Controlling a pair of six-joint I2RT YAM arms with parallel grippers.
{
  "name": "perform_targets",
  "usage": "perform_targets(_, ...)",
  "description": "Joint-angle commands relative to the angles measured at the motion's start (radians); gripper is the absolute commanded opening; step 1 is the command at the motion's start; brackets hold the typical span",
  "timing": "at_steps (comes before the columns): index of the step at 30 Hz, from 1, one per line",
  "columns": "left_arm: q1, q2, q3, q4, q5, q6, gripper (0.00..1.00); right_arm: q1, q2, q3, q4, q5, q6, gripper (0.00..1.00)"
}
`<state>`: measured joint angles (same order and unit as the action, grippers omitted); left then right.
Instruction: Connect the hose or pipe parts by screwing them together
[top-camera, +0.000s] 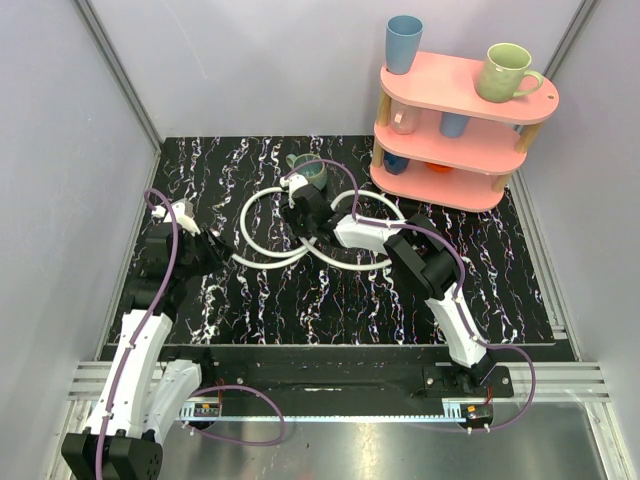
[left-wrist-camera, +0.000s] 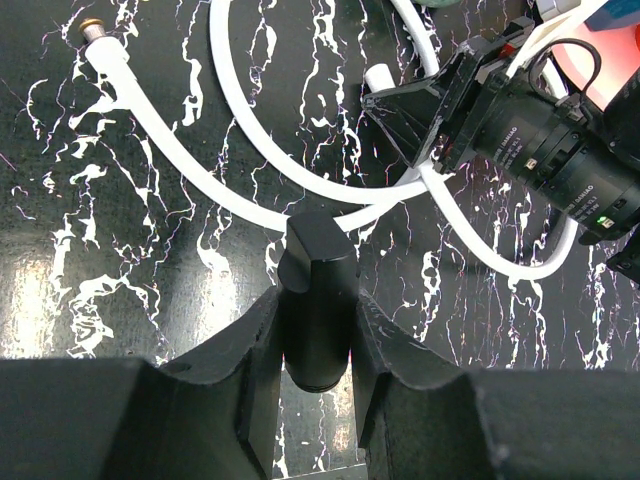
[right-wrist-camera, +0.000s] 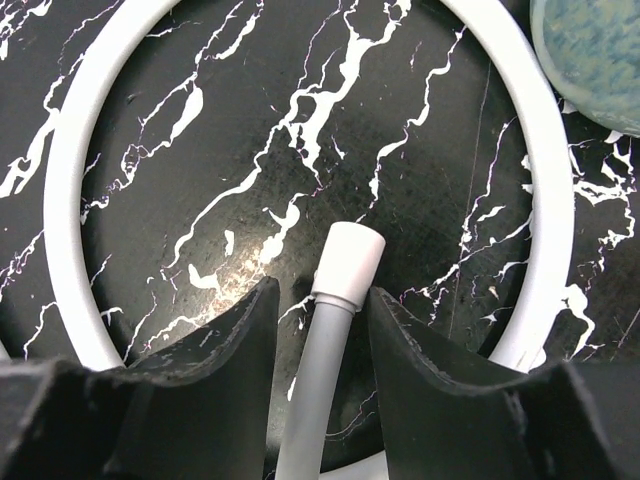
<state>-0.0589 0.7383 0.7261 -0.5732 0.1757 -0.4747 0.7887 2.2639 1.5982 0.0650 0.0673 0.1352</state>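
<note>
Right wrist view: the right gripper (right-wrist-camera: 322, 297) stands unclenched astride one white hose (right-wrist-camera: 318, 385) at mid-table. Its capped end (right-wrist-camera: 350, 256) points far-left, long axis along the fingers. The left gripper (left-wrist-camera: 318, 302) is clenched on a dark stubby cylinder (left-wrist-camera: 318, 262), near the other hose (left-wrist-camera: 176, 156).

We log pale lavender walls (top-camera: 60, 150) on three sides, with aluminium rails (top-camera: 120, 72) in the corners. A black, white-veined table (top-camera: 330, 310) fills the centre. At 2 o'clock a pink three-tier shelf (top-camera: 450, 82) carries mugs. Brushed metal (top-camera: 400, 450) lies at 6 o'clock.
</note>
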Motion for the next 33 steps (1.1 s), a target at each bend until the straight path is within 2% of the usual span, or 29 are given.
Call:
perform_targets(1, -0.002, -0.007, 0.007, 0.082, 0.016, -0.001, 0.0, -0.003, 0.009, 0.009, 0.055, 0.019, -0.02, 0.5)
perform_targets(2, -0.002, -0.005, 0.007, 0.081, 0.016, -0.001, 0.0, -0.003, 0.011, 0.011, 0.055, 0.019, -0.02, 0.5)
perform_targets(6, -0.002, -0.004, 0.007, 0.085, 0.018, -0.001, 0.0, -0.003, 0.019, 0.017, 0.039, 0.029, -0.026, 0.34)
perform_targets(10, -0.002, 0.001, 0.009, 0.087, 0.027, -0.002, 0.0, -0.005, 0.02, 0.02, 0.035, 0.046, -0.039, 0.33)
perform_targets(14, -0.002, -0.004, 0.007, 0.085, 0.019, -0.001, 0.0, -0.003, 0.014, -0.004, 0.064, 0.023, -0.062, 0.15)
perform_targets(18, -0.002, 0.004, 0.006, 0.088, 0.025, -0.01, 0.0, -0.005, -0.096, -0.137, 0.188, -0.064, -0.13, 0.07)
perform_targets(21, -0.001, 0.012, 0.001, 0.101, 0.051, -0.019, 0.0, -0.008, -0.211, -0.246, 0.246, -0.207, -0.215, 0.0)
perform_targets(23, -0.001, 0.024, -0.005, 0.113, 0.077, -0.034, 0.0, -0.006, -0.266, -0.291, 0.251, -0.289, -0.261, 0.0)
perform_targets(24, -0.001, 0.03, -0.005, 0.113, 0.099, -0.041, 0.0, -0.008, -0.324, -0.349, 0.26, -0.319, -0.279, 0.0)
perform_targets(26, -0.001, 0.049, 0.001, 0.121, 0.215, -0.059, 0.0, -0.008, -0.386, -0.417, 0.278, -0.401, -0.325, 0.0)
perform_targets(27, -0.001, 0.058, 0.001, 0.131, 0.329, -0.065, 0.0, -0.008, -0.447, -0.488, 0.312, -0.421, -0.338, 0.0)
perform_targets(31, -0.001, 0.087, 0.018, 0.18, 0.542, -0.12, 0.0, -0.006, -0.595, -0.654, 0.422, -0.503, -0.396, 0.0)
perform_targets(33, -0.001, 0.099, 0.025, 0.184, 0.587, -0.125, 0.0, -0.005, -0.671, -0.725, 0.484, -0.534, -0.398, 0.0)
